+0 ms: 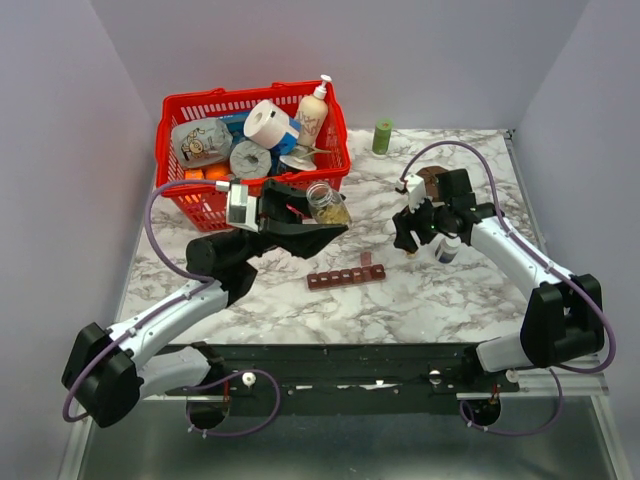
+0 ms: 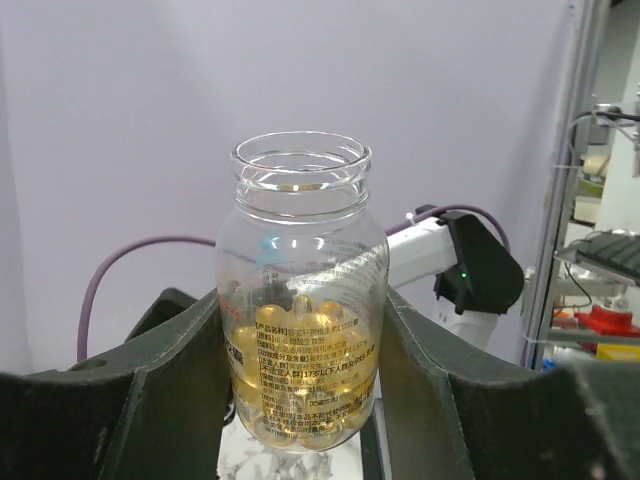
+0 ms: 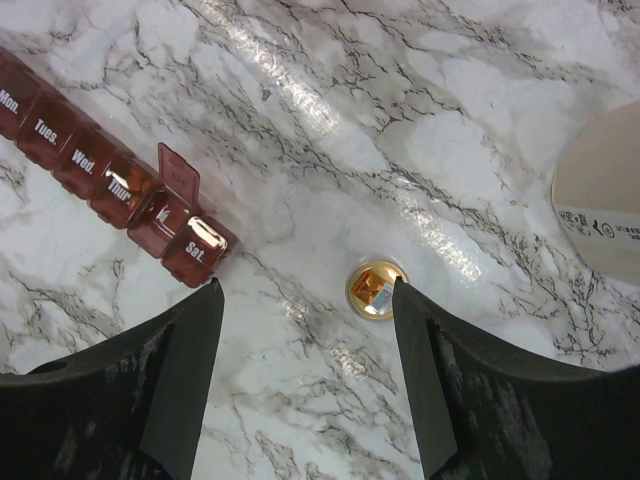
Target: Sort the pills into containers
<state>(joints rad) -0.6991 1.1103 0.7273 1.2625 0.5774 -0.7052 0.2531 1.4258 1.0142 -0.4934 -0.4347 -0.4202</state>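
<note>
while the left gripper [image 1: 322, 216] hangs above the table, its jaws are partly closed on a clear bottle [image 2: 301, 330], one finger [image 2: 170, 380] pressed to each side of the glass. the bottle's mouth is uncapped, and the pills [image 2: 300, 395] sit heaped in its lower part, between the fingers. behind this gripper and to its left stands a red basket [image 1: 178, 108] of groceries.

below the left gripper and a little to its right, the compartment strip [image 1: 345, 276] lies flat on the marble table [image 1: 300, 310], apart from both grippers. the right wrist view shows its maroon lids marked with days; the one next to the last stands open [image 3: 180, 174] and the rest are down. whether any pill lies inside cannot be told.

far behind the strip a green cylindrical container stands near the table's back edge.

the right gripper [image 3: 305, 290] hovers just right of the strip's end, jaws wide apart and holding nothing. under it, close to its right finger [image 3: 420, 340], a small round gold object [image 3: 377, 288] rests on the marble. just right of this gripper stands a dark bottle [image 1: 448, 249] with a pale cap.
</note>
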